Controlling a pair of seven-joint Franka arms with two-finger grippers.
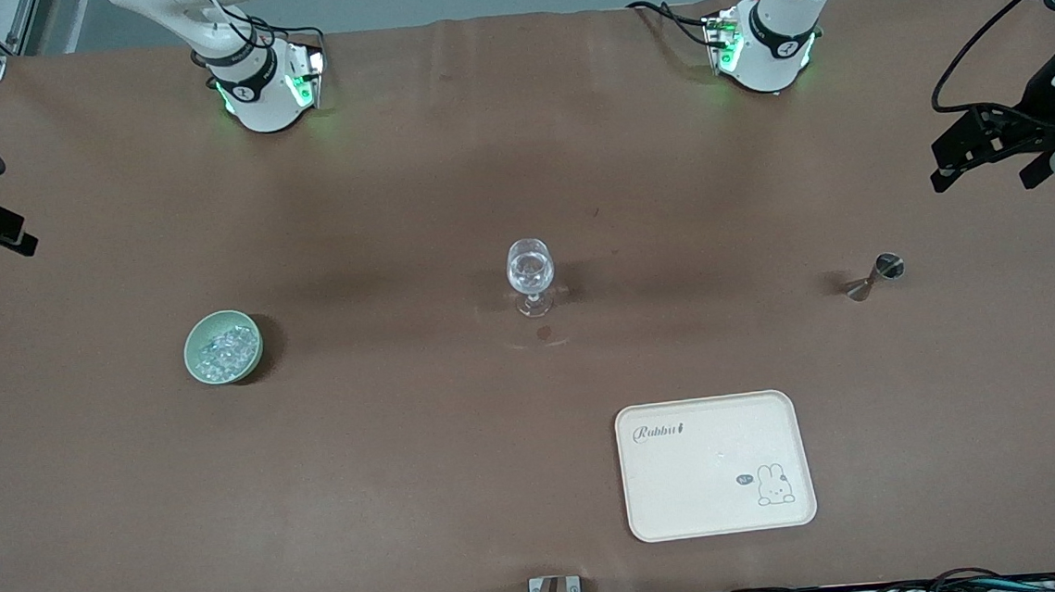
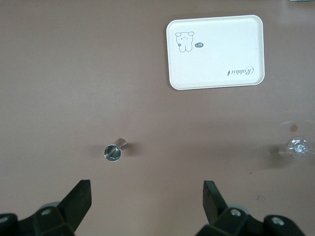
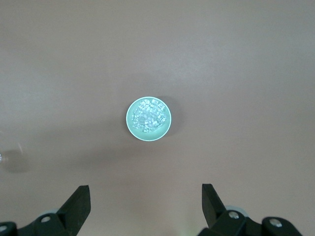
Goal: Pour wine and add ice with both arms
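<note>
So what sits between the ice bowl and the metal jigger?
Only the wine glass stands between the ice bowl and the jigger, as the front view shows.

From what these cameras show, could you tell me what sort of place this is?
Probably a robotics lab bench: two bolted-down arms at a brown-covered table, cables along its edge, staged props such as a wine glass and a bowl of ice.

Both arms wait, raised high above the table. The left gripper (image 2: 145, 196) hangs at the left arm's end of the table, its two black fingers (image 2: 78, 199) spread wide apart and holding nothing. The right gripper (image 3: 145, 199) hangs at the right arm's end, its fingers (image 3: 78, 204) likewise spread wide and holding nothing. The white bases of the arms (image 1: 774, 33) stand along the table's edge farthest from the front camera.
</note>
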